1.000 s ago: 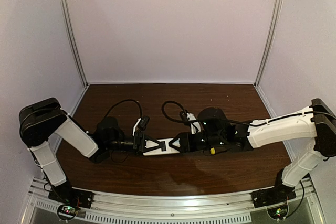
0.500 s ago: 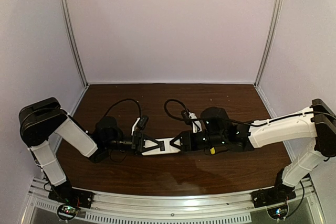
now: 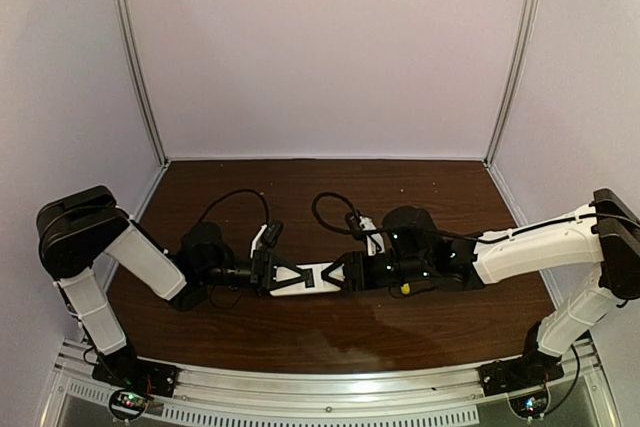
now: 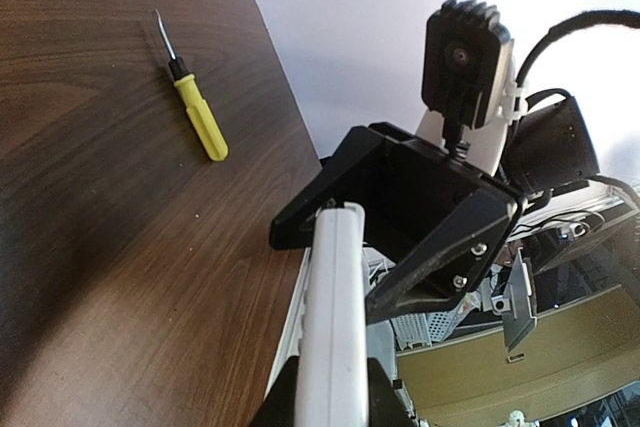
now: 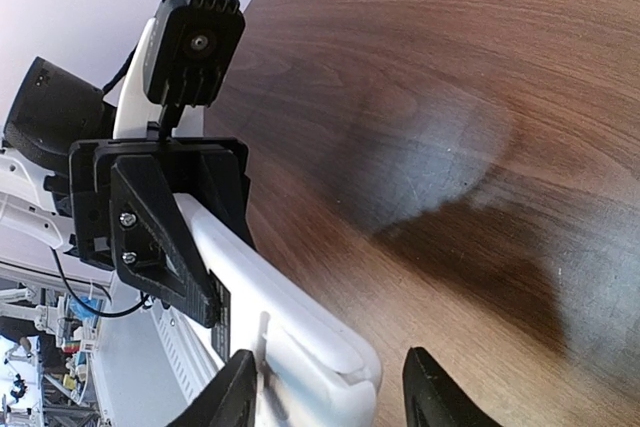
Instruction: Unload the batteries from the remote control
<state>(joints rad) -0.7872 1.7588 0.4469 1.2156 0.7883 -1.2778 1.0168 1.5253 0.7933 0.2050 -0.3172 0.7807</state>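
Note:
The white remote control (image 3: 314, 277) hangs above the table between my two grippers. My left gripper (image 3: 284, 275) is shut on its left end; in the left wrist view the remote (image 4: 333, 307) runs out from between the fingers (image 4: 283, 402). My right gripper (image 3: 342, 271) is open with its jaws on either side of the remote's right end (image 5: 300, 337). There is a clear gap to the right finger (image 5: 432, 392). The remote's back shows a cover seam and a small label. The batteries are hidden.
A yellow-handled screwdriver (image 4: 197, 117) lies on the brown table and shows under my right arm in the top view (image 3: 405, 287). Black cables loop behind both wrists. Purple walls enclose the table, and a metal rail runs along the near edge.
My right arm has barely moved. The left arm and the remote have stayed in place.

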